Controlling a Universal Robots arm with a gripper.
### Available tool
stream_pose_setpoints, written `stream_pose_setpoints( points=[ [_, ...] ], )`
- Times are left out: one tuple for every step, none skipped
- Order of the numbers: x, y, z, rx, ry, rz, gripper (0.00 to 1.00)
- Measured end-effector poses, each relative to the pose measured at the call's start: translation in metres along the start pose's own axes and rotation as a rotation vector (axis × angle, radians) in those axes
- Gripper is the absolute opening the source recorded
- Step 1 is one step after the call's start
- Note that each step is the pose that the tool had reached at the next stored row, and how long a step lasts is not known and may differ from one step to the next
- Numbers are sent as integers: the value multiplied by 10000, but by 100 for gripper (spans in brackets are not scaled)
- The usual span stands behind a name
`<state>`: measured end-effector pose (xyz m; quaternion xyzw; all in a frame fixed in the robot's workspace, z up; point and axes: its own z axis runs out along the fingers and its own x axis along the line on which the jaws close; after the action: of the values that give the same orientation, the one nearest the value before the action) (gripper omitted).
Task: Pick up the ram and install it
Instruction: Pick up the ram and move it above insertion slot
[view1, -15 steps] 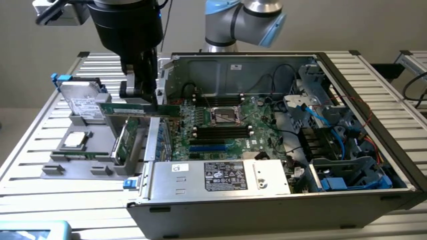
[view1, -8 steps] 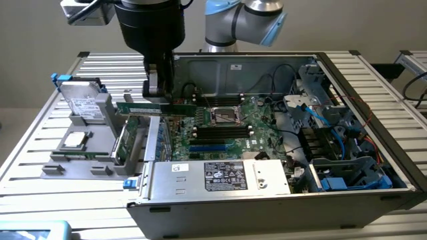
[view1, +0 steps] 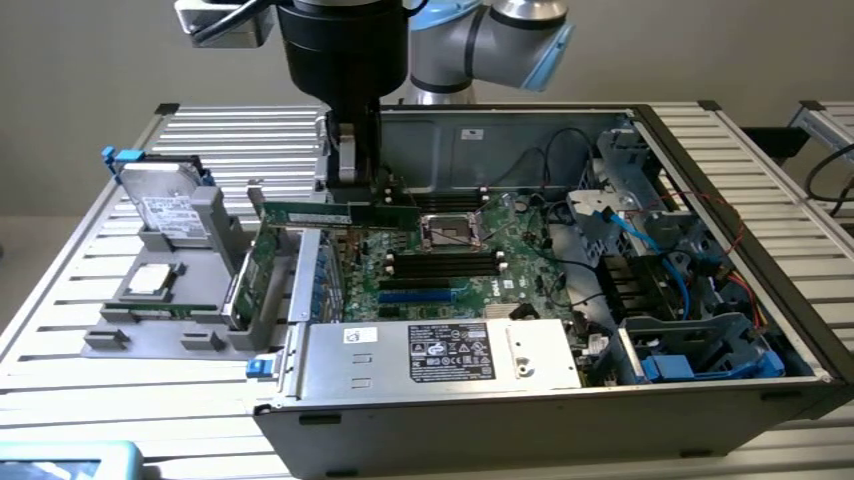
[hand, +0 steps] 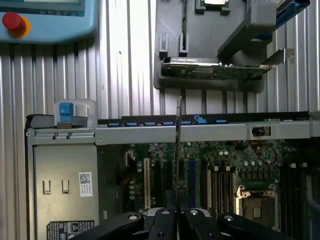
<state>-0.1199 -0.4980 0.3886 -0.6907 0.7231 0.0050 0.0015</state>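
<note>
My gripper (view1: 350, 195) hangs over the open computer case (view1: 747, 230), shut on the ram (view1: 327, 214). The ram is a long thin green stick held level, one end reaching out past the case wall towards the exterior view's left. It floats above the motherboard (view1: 514, 285), off to the side of the black memory slots (view1: 443, 263). In the wrist view the ram (hand: 178, 145) shows edge-on as a thin line running out from my gripper (hand: 177, 212), crossing the case's metal rail (hand: 150, 132). The memory slots (hand: 220, 182) lie beside it on the board.
A grey holder (view1: 147, 335) on the exterior view's left carries a hard drive (view1: 167, 210), a processor (view1: 150, 280) and a green expansion card (view1: 254, 275). The silver power supply (view1: 441, 350) fills the case's front. Cables crowd the right side. A teach pendant (hand: 45, 20) lies nearer the camera than the holder.
</note>
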Motion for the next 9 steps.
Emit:
stream_pose_setpoints(
  points=[
    [-13,-21,3,-6,28,0,13],
    [-29,-44,6,-11,49,1,13],
    [-42,-64,9,-16,74,0,13],
    [-54,-84,13,-23,109,1,13],
    [-67,-106,18,-29,152,2,13],
    [-79,-126,22,-35,191,2,13],
    [-92,-147,26,-41,218,2,13],
    [-107,-172,29,-43,240,2,13],
    [-121,-196,33,-45,260,3,13]
  ],
)
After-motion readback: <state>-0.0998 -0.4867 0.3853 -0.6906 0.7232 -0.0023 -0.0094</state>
